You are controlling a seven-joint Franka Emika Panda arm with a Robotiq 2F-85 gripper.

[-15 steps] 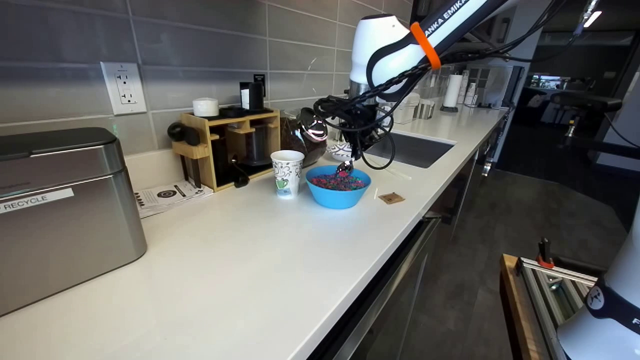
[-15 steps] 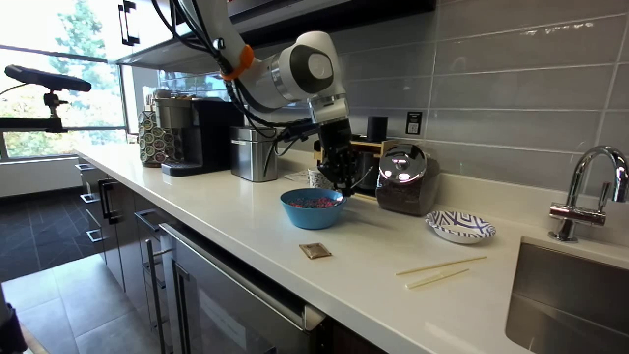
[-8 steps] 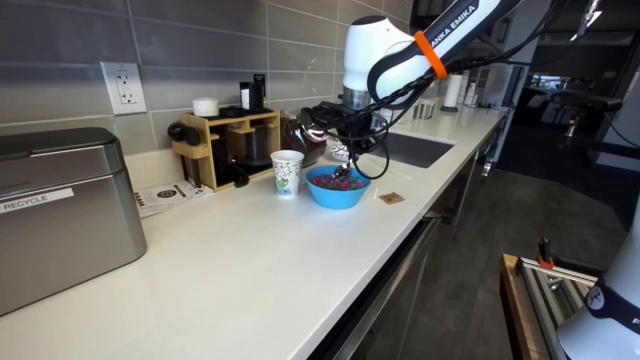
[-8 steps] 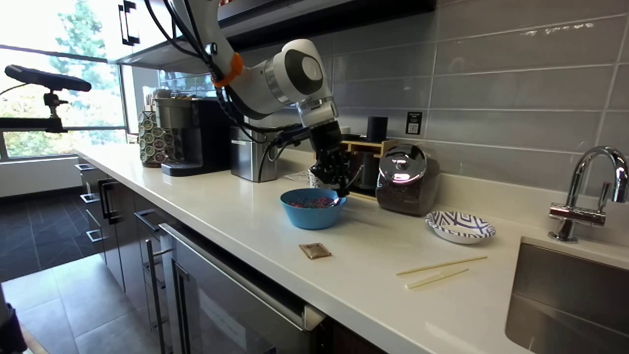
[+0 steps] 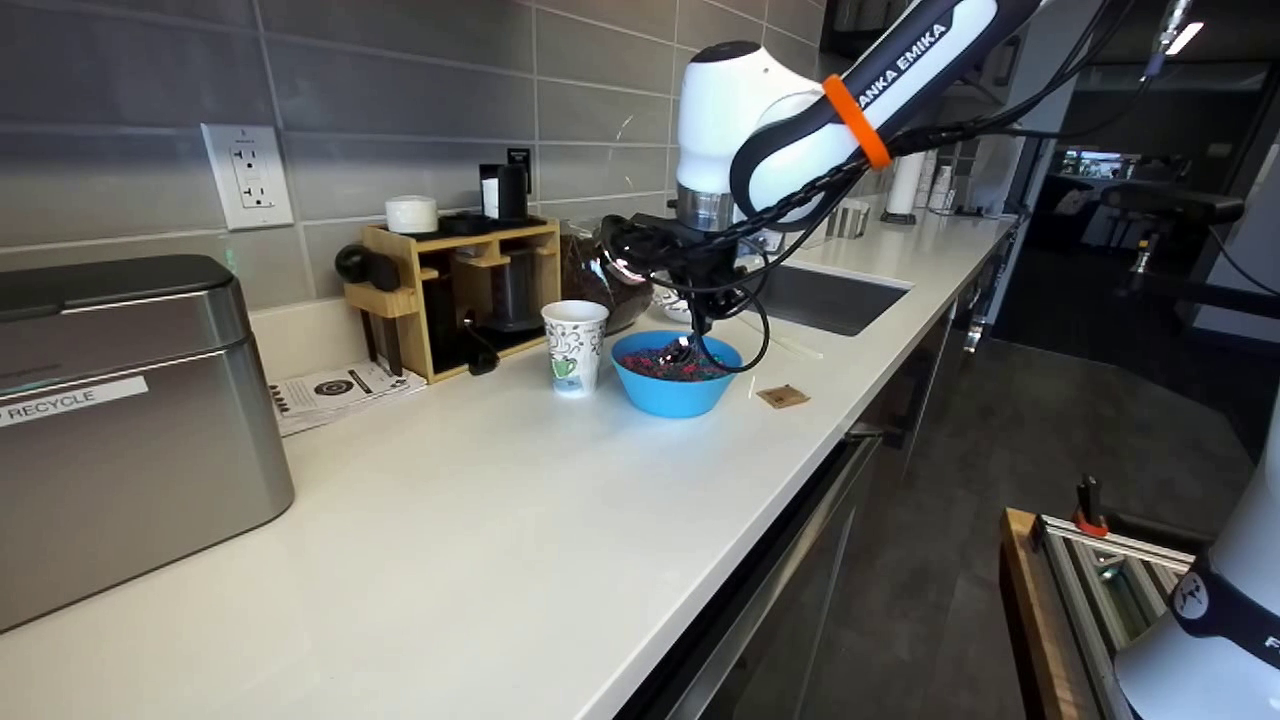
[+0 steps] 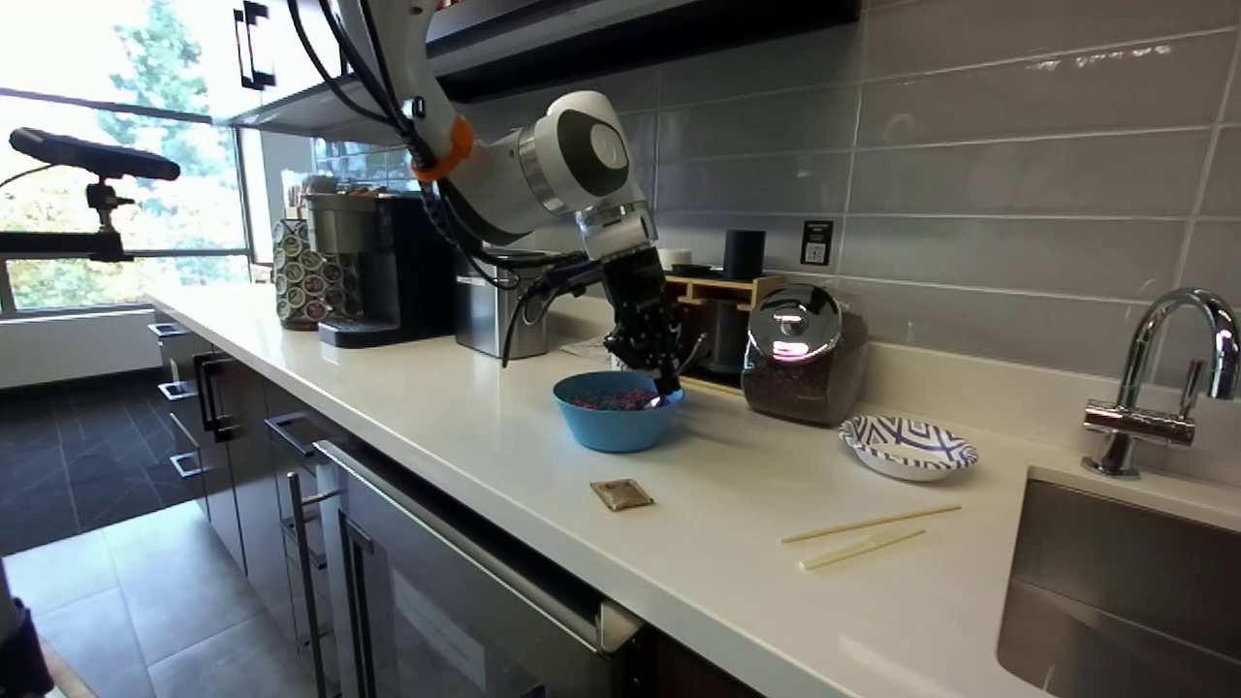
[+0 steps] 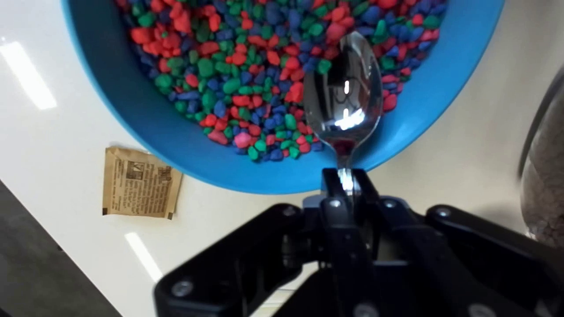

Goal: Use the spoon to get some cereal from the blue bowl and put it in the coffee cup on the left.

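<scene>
Arm (image 6: pixel 582 155) lower than a second ago, and slightly to the left, in both exterior views; spoon (image 7: pixel 346 101) has dropped from about rim height to inside the blue bowl (image 7: pixel 260 176). Bowl and packet (image 7: pixel 142 182) have kept their places.

Nearest first, wrist view: gripper (image 7: pixel 346 180) clamped on the spoon's handle, its tips at the bowl's rim. Spoon head reaches out ahead of the gripper and meets the cereal (image 7: pixel 246 101), right of the bowl's middle; a few pieces touch its left edge near the tip. How deep it sits, can't tell.

Blue bowl: a broad bed of small red, green and blue pieces, inner wall showing around them. Packet flat on the counter (image 5: pixel 430 560), just beside the bowl.

Coffee cup (image 5: pixel 575 350) upright, unmoved, just beside the bowl, to its left in an exterior view; apart from both spoon and gripper. Its contents out of sight.

Farther off: lidded jar (image 6: pixel 805 364) with dark brown contents. Then two pale sticks (image 6: pixel 871 524) and a patterned dish (image 6: pixel 908 471), all near the sink (image 6: pixel 1105 601).
</scene>
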